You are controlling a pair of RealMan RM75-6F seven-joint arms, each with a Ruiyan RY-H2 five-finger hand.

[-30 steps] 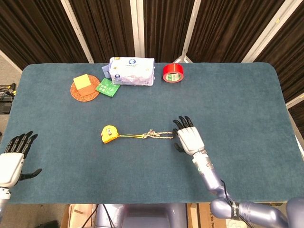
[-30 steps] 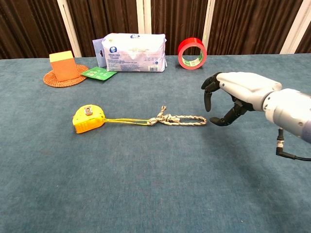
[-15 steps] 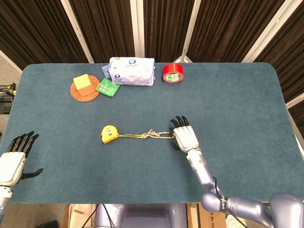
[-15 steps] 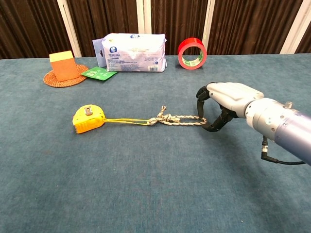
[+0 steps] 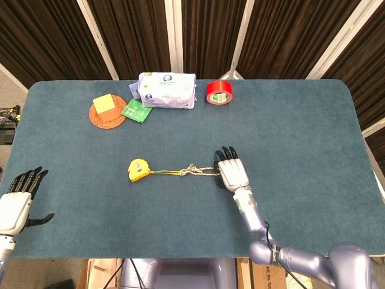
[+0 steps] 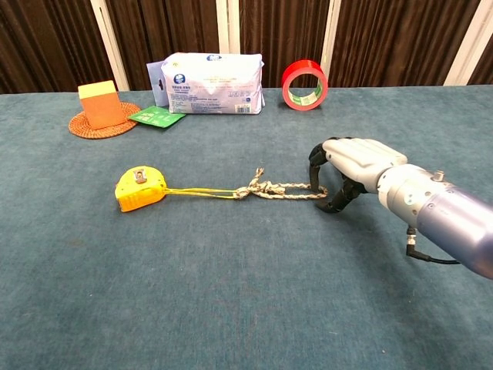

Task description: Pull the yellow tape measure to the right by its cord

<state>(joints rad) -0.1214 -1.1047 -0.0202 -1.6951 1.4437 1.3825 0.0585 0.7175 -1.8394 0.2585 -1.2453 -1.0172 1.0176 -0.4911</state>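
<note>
The yellow tape measure (image 5: 138, 170) (image 6: 139, 190) lies left of the table's middle. Its thin yellow cord runs right into a knotted, braided loop (image 5: 194, 171) (image 6: 277, 189). My right hand (image 5: 231, 171) (image 6: 350, 162) is low over the loop's right end. Its fingers curl down on the far side of the loop and its thumb sits on the near side, with a gap still between them. The tip of the loop shows in that gap. My left hand (image 5: 15, 201) hovers off the table's front left corner, fingers spread and holding nothing.
At the back stand a white tissue pack (image 5: 167, 90) (image 6: 212, 83) and a red tape roll (image 5: 219, 92) (image 6: 304, 85). At the back left, an orange block (image 5: 105, 105) (image 6: 100, 105) sits on a woven coaster beside a green packet (image 5: 136, 111) (image 6: 157, 116).
My right hand has moved left and down onto the loop's end, its fingers curling around it. The tape measure and my left hand have stayed put.
</note>
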